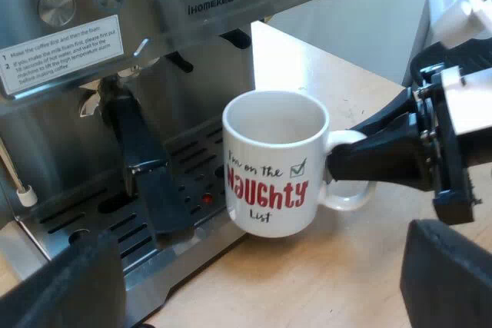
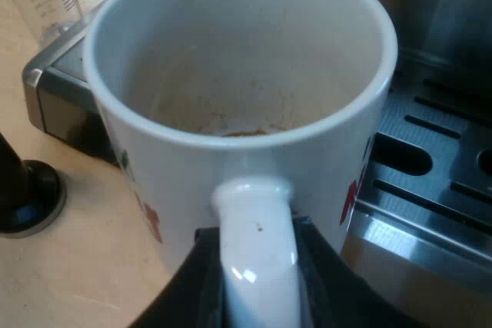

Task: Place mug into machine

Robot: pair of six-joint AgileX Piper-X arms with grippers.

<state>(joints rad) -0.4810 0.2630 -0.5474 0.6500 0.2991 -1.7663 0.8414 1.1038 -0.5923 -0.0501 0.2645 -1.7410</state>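
Right gripper (image 1: 338, 165) grips the mug (image 1: 273, 160) by its handle, just beside the espresso machine (image 1: 154, 5); the right wrist view adds brownish residue inside. Left gripper (image 1: 257, 278) is spread wide, empty.

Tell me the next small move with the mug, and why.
Probably carry the mug inward over the drip tray, raised just enough to clear its edge, and keep it off the holder. The right gripper is shut on the mug's handle, and the mug sits at the tray's front edge, not yet over the grate.

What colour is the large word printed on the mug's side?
Red lettering on the white mug, best seen in the left wrist view.
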